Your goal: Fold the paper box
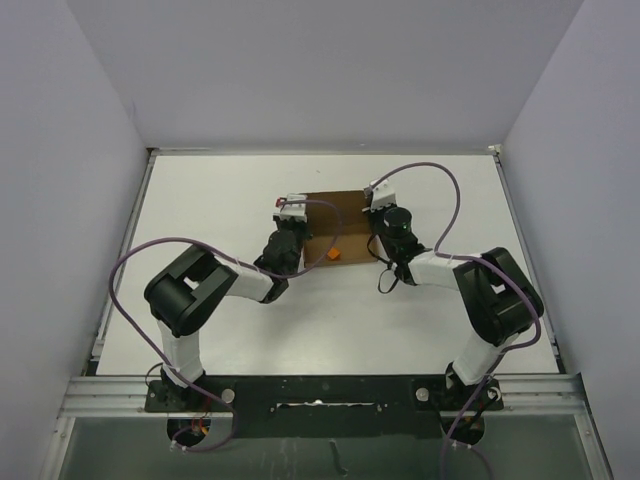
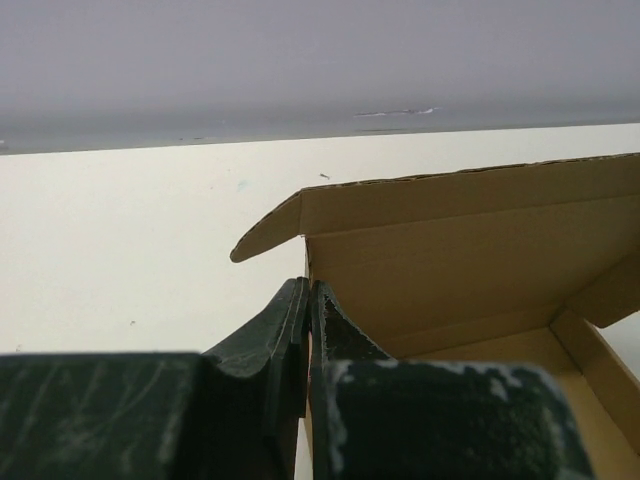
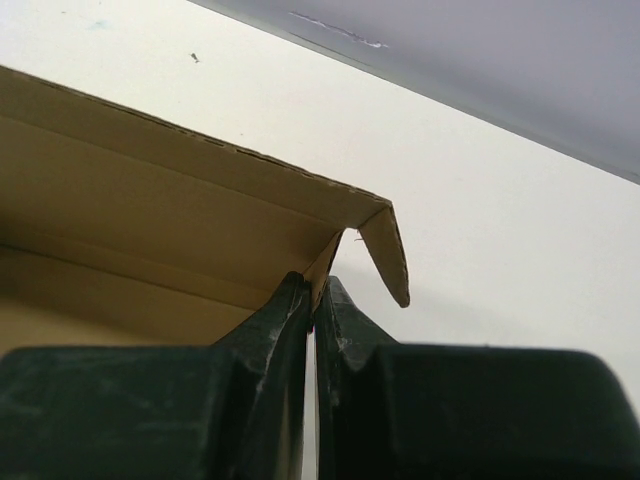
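The paper box is sitting on the white surface, towards its far middle, between the two arms. It is partly formed. In the wrist views a long brown back wall is standing upright, the floor panel is lying flat below it, and a short corner flap is jutting outward at each end of the wall.

The left pincer is gripping the box's left side. Its two dark fingers are pressed together, with the thin cardboard edge running down between them just below the left corner flap. The right pincer is doing the same on the opposite side. Its fingers are clamped together on the thin side panel directly beneath the right corner flap, which is hanging tilted outward over the surface.

From above, both arms are reaching forward and inward from their bases at the near edge, so the two pincers are both pointing forward, side by side, the left pincer at the box's left end and the right pincer at its right end. Purple cables are looping over each arm. A small orange object is showing at the box's near edge, but it is too small to identify. Plain white walls are enclosing the surface on three sides.
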Robot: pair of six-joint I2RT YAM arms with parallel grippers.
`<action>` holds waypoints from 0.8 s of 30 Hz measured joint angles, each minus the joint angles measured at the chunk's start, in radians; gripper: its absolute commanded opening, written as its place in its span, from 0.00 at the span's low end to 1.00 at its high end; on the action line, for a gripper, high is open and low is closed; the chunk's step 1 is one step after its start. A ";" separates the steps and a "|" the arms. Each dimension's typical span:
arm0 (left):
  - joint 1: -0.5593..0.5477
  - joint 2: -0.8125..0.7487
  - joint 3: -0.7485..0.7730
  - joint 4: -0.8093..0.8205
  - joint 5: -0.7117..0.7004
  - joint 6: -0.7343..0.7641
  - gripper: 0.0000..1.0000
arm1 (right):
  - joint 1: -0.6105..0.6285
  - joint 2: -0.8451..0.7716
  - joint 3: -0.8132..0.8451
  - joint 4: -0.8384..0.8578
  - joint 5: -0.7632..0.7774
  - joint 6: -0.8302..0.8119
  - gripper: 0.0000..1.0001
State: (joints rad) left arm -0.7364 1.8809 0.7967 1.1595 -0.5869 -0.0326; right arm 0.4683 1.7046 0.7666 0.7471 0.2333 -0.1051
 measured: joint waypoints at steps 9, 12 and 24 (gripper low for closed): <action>-0.005 0.000 -0.024 0.022 -0.003 -0.037 0.00 | 0.032 0.000 0.000 -0.004 0.085 0.062 0.02; -0.016 0.000 -0.044 0.045 -0.010 -0.041 0.00 | 0.038 0.000 0.000 -0.008 0.100 0.070 0.02; -0.031 0.000 -0.068 0.071 -0.034 -0.042 0.00 | 0.062 -0.063 -0.029 -0.083 0.118 0.068 0.03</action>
State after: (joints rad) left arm -0.7673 1.8809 0.7284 1.2308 -0.6209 -0.0742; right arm 0.5301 1.6413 0.7376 0.6640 0.3515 -0.0368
